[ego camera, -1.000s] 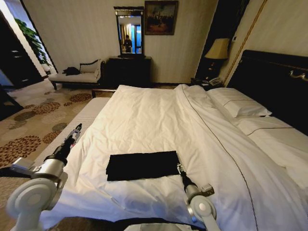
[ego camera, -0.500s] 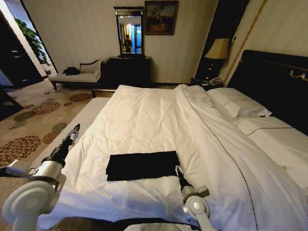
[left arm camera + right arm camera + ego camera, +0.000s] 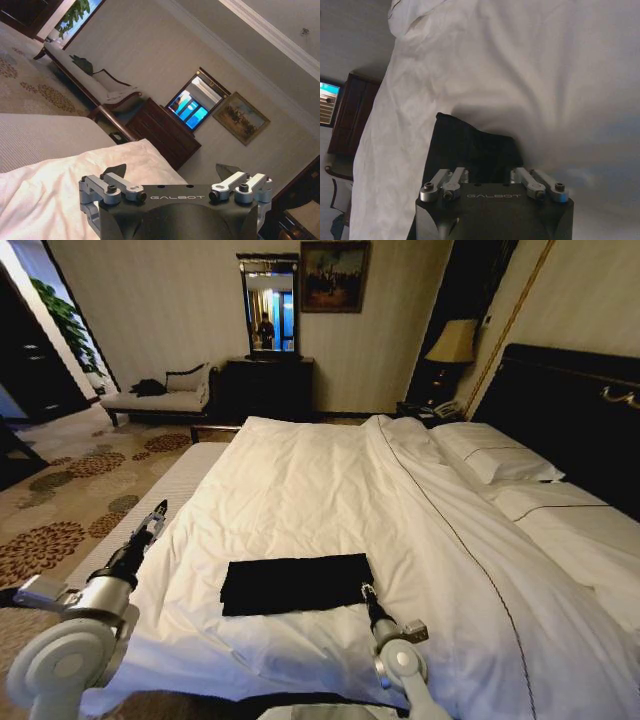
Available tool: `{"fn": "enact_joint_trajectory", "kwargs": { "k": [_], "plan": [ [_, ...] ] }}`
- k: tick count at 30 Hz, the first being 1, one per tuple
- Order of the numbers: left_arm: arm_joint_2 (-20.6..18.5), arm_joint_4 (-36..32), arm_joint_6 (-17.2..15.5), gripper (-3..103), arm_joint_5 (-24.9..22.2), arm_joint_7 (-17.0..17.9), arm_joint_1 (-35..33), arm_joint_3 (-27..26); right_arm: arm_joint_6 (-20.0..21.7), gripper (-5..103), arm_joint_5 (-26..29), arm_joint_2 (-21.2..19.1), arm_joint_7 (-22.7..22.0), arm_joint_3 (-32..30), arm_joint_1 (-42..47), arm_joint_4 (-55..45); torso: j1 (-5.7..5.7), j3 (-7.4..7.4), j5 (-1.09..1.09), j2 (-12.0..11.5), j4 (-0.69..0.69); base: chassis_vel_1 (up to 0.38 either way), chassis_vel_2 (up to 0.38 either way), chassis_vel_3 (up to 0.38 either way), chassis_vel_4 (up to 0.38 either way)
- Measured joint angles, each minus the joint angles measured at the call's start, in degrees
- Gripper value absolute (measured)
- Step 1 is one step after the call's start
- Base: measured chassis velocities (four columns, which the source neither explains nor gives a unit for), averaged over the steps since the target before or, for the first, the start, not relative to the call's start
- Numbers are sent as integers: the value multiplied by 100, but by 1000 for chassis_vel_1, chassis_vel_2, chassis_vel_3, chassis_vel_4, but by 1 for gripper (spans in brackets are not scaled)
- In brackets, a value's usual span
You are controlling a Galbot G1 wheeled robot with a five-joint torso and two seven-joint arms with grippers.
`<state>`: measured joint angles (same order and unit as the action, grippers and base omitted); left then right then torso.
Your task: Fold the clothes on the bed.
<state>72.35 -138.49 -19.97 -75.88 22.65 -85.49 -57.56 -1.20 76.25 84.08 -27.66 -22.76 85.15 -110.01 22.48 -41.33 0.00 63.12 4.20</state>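
In the head view, the black T-shirt (image 3: 296, 583) lies folded into a flat rectangle on the white duvet (image 3: 330, 490) of the bed (image 3: 560, 540), in the lower centre of the frame; its long axis runs from left to right across the picture, and no lettering can be read on it. The right gripper (image 3: 364, 590) reaches up from the bottom edge on a short, steep forearm and its tip is at the lower right corner of the shirt; from here I cannot tell how its fingers stand. The left gripper (image 3: 158, 514) is at the left of the frame, on an arm stretched forward and up beside the bed edge, above the grey bench, well apart from the shirt. In the left wrist view, the left gripper (image 3: 173, 170) has its two dark fingertips (image 3: 116, 170) spread wide with nothing between them, and the word "GALBOT" is printed on its body; a dark dresser (image 3: 162, 132), a mirror (image 3: 192, 102) and a framed painting (image 3: 241, 118) stand behind. In the right wrist view, the right gripper (image 3: 487, 172) also carries "GALBOT"; its fingers point into the dark cloth (image 3: 470, 147), which lies in the lower middle of the frame on the duvet (image 3: 545, 75), but whether they grasp it I cannot tell.
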Motion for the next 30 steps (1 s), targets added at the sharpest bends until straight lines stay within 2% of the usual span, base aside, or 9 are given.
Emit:
{"fn": "enact_joint_trajectory", "kwargs": {
  "k": [2,4,6,9,13,18,22,25,30],
  "plan": [
    [25,2,0,100,24,0,7,25,-11,22,-28,10,4,0,-68,80,0,0,0,0,0,0,0,0,0],
    [33,10,0,100,35,0,9,31,-17,22,-37,20,5,0,-100,105,0,0,0,0,0,0,0,0,0],
    [35,19,0,100,43,0,10,34,-28,11,-38,41,17,-3,-136,115,0,0,0,0,0,0,0,0,0],
    [34,23,0,100,45,0,11,32,-43,2,-40,51,32,-8,-143,114,0,0,0,0,0,0,0,0,0],
    [43,26,1,100,49,0,14,29,-102,2,-107,52,105,-9,-115,36,0,0,0,0,0,0,0,0,0],
    [105,34,14,100,92,-3,22,70,-244,2,-496,-39,515,104,-56,-56,0,0,0,0,0,0,0,0,0],
    [122,34,27,100,93,-6,31,75,-291,2,-806,-160,871,360,-59,-85,0,0,0,0,1,0,0,0,0],
    [112,27,49,100,48,-9,33,33,-438,2,-1349,-309,1315,715,-168,3,-1,0,0,0,0,0,0,0,0],
    [86,26,59,100,8,-11,36,-31,-658,2,-1584,-524,1888,1246,-322,28,-1,0,0,0,0,0,0,0,0]
  ]
}}
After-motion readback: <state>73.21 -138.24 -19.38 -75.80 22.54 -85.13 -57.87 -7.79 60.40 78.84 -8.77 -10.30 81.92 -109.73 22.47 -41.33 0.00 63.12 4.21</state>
